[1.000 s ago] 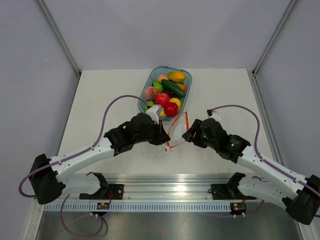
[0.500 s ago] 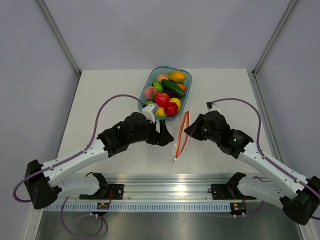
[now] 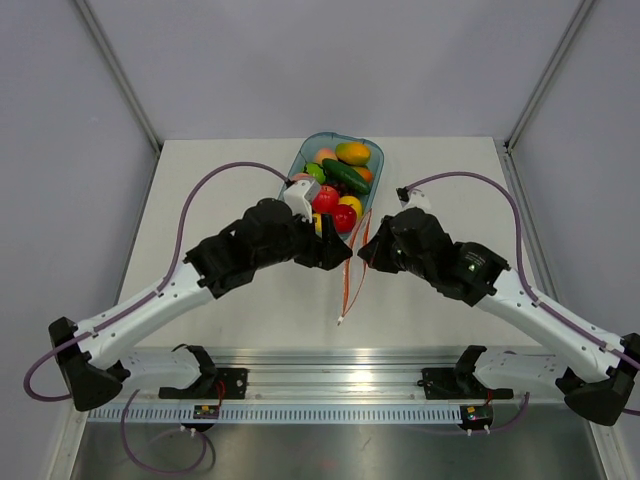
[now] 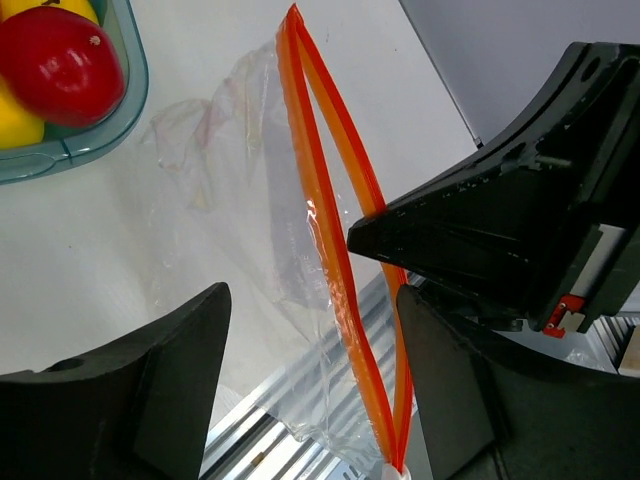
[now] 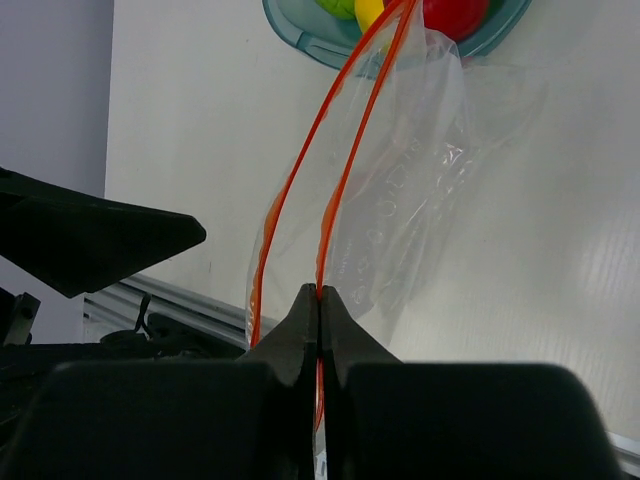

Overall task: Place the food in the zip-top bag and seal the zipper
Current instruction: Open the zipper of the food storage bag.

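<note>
Nearest the arm bases, the low end of the thin red-orange zipper strip (image 4: 308, 190) is dangling at 6 o'clock, and the strip is running up toward 12 o'clock above the white table (image 3: 200, 200). Moving to the middle, the right gripper (image 5: 318, 292) is coming in from the bag's 3 o'clock and pressing its fingers tight together, clamping one side of that strip. The clear, crinkly plastic zip-top bag (image 5: 410, 180) is hanging from that pinch, its mouth gaping in a narrow slit and its film draping away toward the tray. At the bag's 9 o'clock the left gripper (image 4: 312, 300) is standing with its fingers spread apart, gripping nothing, just beside the strip. Farther out at 12 o'clock, the translucent blue oval tray (image 4: 128, 100) is holding the food in a pile: a glossy red toy apple (image 4: 60, 65) at the near end, a yellow toy lemon (image 3: 350, 205) beside it, and a dark green toy cucumber (image 3: 345, 175) lying beyond them.
</note>
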Available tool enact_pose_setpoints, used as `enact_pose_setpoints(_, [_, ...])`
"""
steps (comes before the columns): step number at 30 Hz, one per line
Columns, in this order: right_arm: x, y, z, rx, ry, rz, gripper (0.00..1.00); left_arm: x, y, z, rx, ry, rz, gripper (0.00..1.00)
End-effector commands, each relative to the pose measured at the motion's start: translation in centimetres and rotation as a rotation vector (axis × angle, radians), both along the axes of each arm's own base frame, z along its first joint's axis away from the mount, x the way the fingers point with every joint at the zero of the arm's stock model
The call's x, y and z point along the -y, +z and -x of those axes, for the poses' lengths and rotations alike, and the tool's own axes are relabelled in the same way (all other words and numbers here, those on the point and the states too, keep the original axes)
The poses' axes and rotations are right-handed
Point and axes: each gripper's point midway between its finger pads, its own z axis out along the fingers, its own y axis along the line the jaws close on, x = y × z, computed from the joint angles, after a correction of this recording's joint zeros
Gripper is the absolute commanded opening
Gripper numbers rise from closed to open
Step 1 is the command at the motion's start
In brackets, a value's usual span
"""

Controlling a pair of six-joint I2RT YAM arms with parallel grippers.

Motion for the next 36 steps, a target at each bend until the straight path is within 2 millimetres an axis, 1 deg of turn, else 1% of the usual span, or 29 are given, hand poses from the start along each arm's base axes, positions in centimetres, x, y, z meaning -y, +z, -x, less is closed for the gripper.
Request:
enact_pose_setpoints(1, [0.2,1.5,-0.4,0.041,-0.019,0.02,0.0,0.6,0.5,-0.8,0.01,-0.003,-0.029,0.7])
enact_pose_setpoints(4, [-0.3,1.3,-0.4,0.036,-0.009,0.025,0.0,1.1,0.1,-1.3,0.001,0.009,-0.034,0.65])
enact_pose_setpoints(5, [-0.5,1.2,-0.5,0.032,-0.006,0.028,0.0,1.4,-0.8,-1.7,-0.017,0.017,-0.055,0.63])
enact_pose_setpoints(7, [-0.6,0.9,-0.5,0.026,-0.004,0.033,0.0,1.8,-1.5,-1.8,-0.036,0.015,-0.081,0.61])
enact_pose_setpoints(8, [-0.7,0.7,-0.4,0.023,-0.003,0.036,0.0,2.1,-2.5,-2.2,-0.053,0.022,-0.109,0.6])
enact_pose_setpoints(10, [-0.6,0.1,-0.5,0.012,-0.009,0.047,0.0,2.4,-3.4,-2.1,-0.068,0.014,-0.129,0.55])
enact_pose_setpoints(11, [-0.5,-0.1,-0.4,0.01,-0.008,0.054,0.0,2.1,-4.0,-2.5,-0.066,0.04,-0.149,0.49])
enact_pose_setpoints(12, [-0.1,-0.4,-0.4,0.008,-0.023,0.073,0.0,1.9,-4.5,-2.7,-0.069,0.057,-0.164,0.36])
enact_pose_setpoints(13, [0.5,-0.7,-0.5,0.006,-0.042,0.092,0.0,1.4,-4.8,-2.8,-0.072,0.073,-0.185,0.28])
enact_pose_setpoints(14, [2.1,-1.2,-0.7,0.016,-0.088,0.147,0.0,1.0,-4.8,-3.1,-0.062,0.097,-0.198,0.21])
enact_pose_setpoints(15, [3.3,-1.8,-0.8,0.018,-0.123,0.193,0.0,0.5,-4.5,-3.1,-0.058,0.104,-0.206,0.11])
enact_pose_setpoints(16, [4.7,-2.3,-0.9,0.014,-0.178,0.233,0.0,0.3,-4.4,-3.1,-0.054,0.109,-0.209,0.07])
enact_pose_setpoints(17, [7.5,-3.0,-0.9,0.014,-0.253,0.334,0.0,0.1,-4.1,-3.1,-0.044,0.107,-0.206,0.03])
enact_pose_setpoints(18, [8.7,-3.0,-0.9,0.013,-0.291,0.376,0.0,-0.1,-3.6,-3.0,-0.034,0.108,-0.196,0.0])
enact_pose_setpoints(19, [9.6,-2.3,-1.0,0.025,-0.325,0.396,0.0,-0.1,-3.5,-3.0,-0.03,0.104,-0.191,0.0])
enact_pose_setpoints(20, [11.0,-2.0,-0.8,0.03,-0.361,0.453,0.0,0.1,-3.3,-2.9,-0.032,0.092,-0.182,0.0])
enact_pose_setpoints(21, [11.3,-0.6,-1.0,0.05,-0.38,0.443,0.0,0.5,-3.4,-3.0,-0.032,0.083,-0.173,0.0])
enact_pose_setpoints(23, [12.7,0.7,-1.0,0.074,-0.412,0.494,0.0,1.7,-3.4,-2.6,-0.056,0.043,-0.142,0.0])
enact_pose_setpoints(24, [13.1,2.3,-1.2,0.097,-0.431,0.48,0.0,2.4,-3.1,-2.8,-0.056,0.034,-0.119,0.0])
enact_pose_setpoints(25, [13.5,3.0,-1.1,0.109,-0.443,0.487,0.0,3.3,-3.6,-2.5,-0.081,0.002,-0.107,0.0])
enact_pose_setpoints(26, [14.5,3.6,-1.0,0.119,-0.467,0.523,0.0,4.1,-3.6,-2.2,-0.102,-0.025,-0.081,0.0])
enact_pose_setpoints(28, [15.1,5.6,-1.0,0.15,-0.488,0.51,0.0,5.6,-2.8,-2.4,-0.09,-0.05,-0.026,0.0])
enact_pose_setpoints(29, [15.6,6.0,-1.0,0.16,-0.498,0.525,0.0,6.4,-3.2,-2.4,-0.11,-0.071,-0.02,0.0])
enact_pose_setpoints(30, [15.8,7.0,-0.9,0.174,-0.502,0.511,0.0,6.9,-2.9,-2.7,-0.105,-0.08,-0.007,0.0])
enact_pose_setpoints(31, [15.8,7.2,-1.0,0.184,-0.49,0.52,0.0,7.6,-2.2,-3.0,-0.096,-0.086,0.008,0.0])
enact_pose_setpoints(32, [15.7,7.4,-1.1,0.186,-0.488,0.523,0.0,8.2,-2.7,-3.4,-0.101,-0.093,0.001,0.0])
enact_pose_setpoints(34, [15.5,7.1,-1.3,0.181,-0.476,0.556,0.0,9.5,-2.0,-3.9,-0.06,-0.137,0.018,0.0])
enact_pose_setpoints(35, [15.5,6.8,-1.4,0.175,-0.472,0.578,0.0,10.2,-3.4,-4.6,-0.066,-0.143,-0.009,0.0])
enact_pose_setpoints(36, [15.5,6.0,-1.5,0.163,-0.468,0.608,0.0,10.5,-3.7,-5.2,-0.059,-0.144,-0.022,0.0])
